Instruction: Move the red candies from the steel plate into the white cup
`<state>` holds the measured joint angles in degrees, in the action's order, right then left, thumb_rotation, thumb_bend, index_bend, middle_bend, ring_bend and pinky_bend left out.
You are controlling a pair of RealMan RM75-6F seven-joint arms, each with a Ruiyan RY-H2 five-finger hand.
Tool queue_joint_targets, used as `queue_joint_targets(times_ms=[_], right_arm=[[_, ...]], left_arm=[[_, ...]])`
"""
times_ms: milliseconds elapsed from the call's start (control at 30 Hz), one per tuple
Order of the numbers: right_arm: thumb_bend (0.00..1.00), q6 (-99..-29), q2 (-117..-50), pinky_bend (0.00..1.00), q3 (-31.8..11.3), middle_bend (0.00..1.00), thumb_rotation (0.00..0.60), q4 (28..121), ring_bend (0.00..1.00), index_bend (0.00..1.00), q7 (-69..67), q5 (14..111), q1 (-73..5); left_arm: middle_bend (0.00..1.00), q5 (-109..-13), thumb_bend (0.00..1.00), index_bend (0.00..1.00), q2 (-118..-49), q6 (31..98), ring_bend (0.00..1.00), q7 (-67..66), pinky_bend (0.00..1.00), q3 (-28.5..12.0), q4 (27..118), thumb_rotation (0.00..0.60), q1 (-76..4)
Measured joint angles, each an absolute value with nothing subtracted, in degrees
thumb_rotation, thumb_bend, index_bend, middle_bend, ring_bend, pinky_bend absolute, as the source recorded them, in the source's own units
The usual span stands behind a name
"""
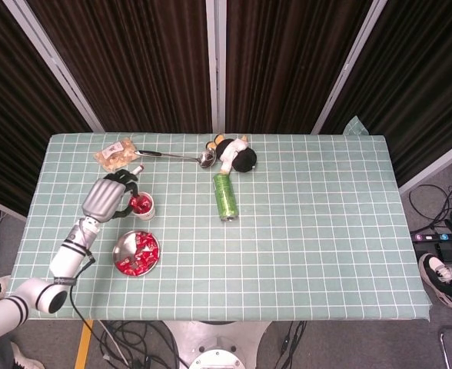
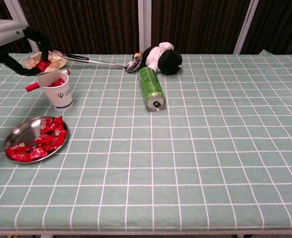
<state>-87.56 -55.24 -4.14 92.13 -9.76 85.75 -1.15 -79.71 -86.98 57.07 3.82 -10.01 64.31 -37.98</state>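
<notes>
The steel plate (image 1: pixel 123 247) (image 2: pixel 18 134) lies near the table's front left with several red candies (image 1: pixel 139 254) (image 2: pixel 45 140) on it. Behind it stands the white cup (image 1: pixel 144 207) (image 2: pixel 58 92), with red candies showing inside. My left hand (image 1: pixel 109 195) (image 2: pixel 17 42) hovers above and just left of the cup. It pinches a red candy (image 2: pixel 42 64) between its fingertips, a little above the cup's rim. My right hand is out of both views.
A red marker (image 1: pixel 137 170) and a snack bag (image 1: pixel 115 153) lie behind the cup. A steel ladle (image 1: pixel 181 157), a plush toy (image 1: pixel 236 154) and a green can (image 1: pixel 225 196) on its side are at mid-table.
</notes>
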Motion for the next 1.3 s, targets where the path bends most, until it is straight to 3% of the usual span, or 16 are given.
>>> queue_joint_targets(times_ms=[167, 333, 467, 767, 833, 933, 1000, 1067, 1167, 1300], right_arm=[[0.20, -87.05, -55.34, 0.14, -4.23, 0.06, 0.600, 91.80, 0.00, 0.02, -9.92, 85.34, -1.27], [0.20, -86.82, -55.53, 0.14, -4.28, 0.06, 0.600, 91.62, 0.00, 0.02, -9.96, 85.32, -1.41], [0.20, -86.52, -55.57, 0.14, -4.41, 0.06, 0.600, 91.66, 0.00, 0.02, -9.91, 85.34, -1.70], [0.20, -86.86, -55.78, 0.14, -4.45, 0.06, 0.600, 91.66, 0.00, 0.02, -10.06, 86.15, -1.92], [0.20, -86.89, -55.78, 0.14, -4.46, 0.06, 0.600, 91.63, 0.00, 0.02, -10.12, 86.24, -1.97], [0.20, -87.03, -55.80, 0.14, -4.41, 0.06, 0.600, 91.60, 0.00, 0.02, -10.14, 86.42, -1.94], [0.20, -87.15, -55.79, 0.14, -4.36, 0.06, 0.600, 91.62, 0.00, 0.02, -10.13, 86.58, -1.91], [0.20, -87.23, -55.77, 0.14, -4.30, 0.06, 0.600, 91.72, 0.00, 0.02, -10.10, 86.75, -1.90], [0.20, -87.26, -55.68, 0.14, -4.29, 0.06, 0.600, 92.02, 0.00, 0.02, -9.95, 86.95, -1.98], [0.20, -87.58, -55.48, 0.14, -4.18, 0.06, 0.600, 92.39, 0.00, 0.02, -9.65, 87.11, -1.80]], left_arm=[[0.37, -78.54, 0.38, 0.57, -88.74, 54.05, 0.21, 3.56, 0.34, -9.91, 61.58, 0.600, -39.59], [0.34, -77.73, 0.32, 0.44, -88.89, 52.23, 0.20, 2.53, 0.33, -9.04, 61.25, 0.600, -40.07], [0.33, -77.62, 0.27, 0.36, -88.25, 54.04, 0.20, 2.12, 0.33, -9.14, 62.39, 0.600, -39.56], [0.37, -78.46, 0.24, 0.34, -82.50, 61.79, 0.21, 0.43, 0.35, -8.91, 69.98, 0.600, -35.67], [0.45, -79.04, 0.24, 0.38, -80.84, 64.14, 0.29, -0.10, 0.45, -8.33, 72.36, 0.600, -34.04], [0.63, -80.75, 0.24, 0.50, -79.04, 67.81, 0.52, -0.96, 0.74, -6.75, 75.54, 0.600, -31.49], [0.76, -82.36, 0.24, 0.54, -78.11, 69.43, 0.67, -1.17, 0.87, -5.04, 77.61, 0.600, -29.85], [0.88, -83.65, 0.25, 0.56, -77.58, 69.58, 0.79, -1.18, 0.95, -3.47, 78.83, 0.600, -29.15], [0.97, -84.84, 0.26, 0.55, -77.31, 67.79, 0.89, -0.96, 1.00, -1.88, 79.69, 0.600, -29.22], [1.00, -85.08, 0.30, 0.47, -77.78, 62.78, 0.93, -0.17, 1.00, -0.82, 79.91, 0.600, -30.53]])
